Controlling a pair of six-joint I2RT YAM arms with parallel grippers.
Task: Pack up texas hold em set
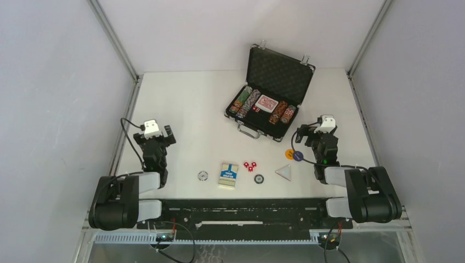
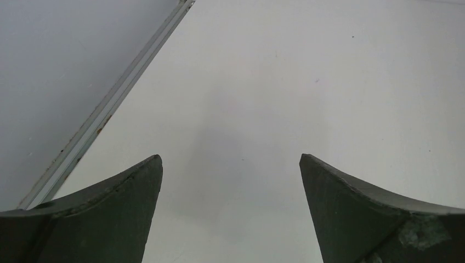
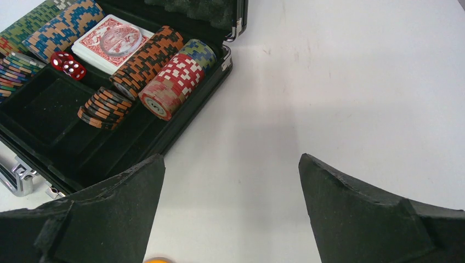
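Left hand and right hand gape empty; lettering on the blue card box is unreadably small.

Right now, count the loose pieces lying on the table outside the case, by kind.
Round discs: 4
Red dice: 3
Blue card box: 1
Triangle piece: 1
Total: 9
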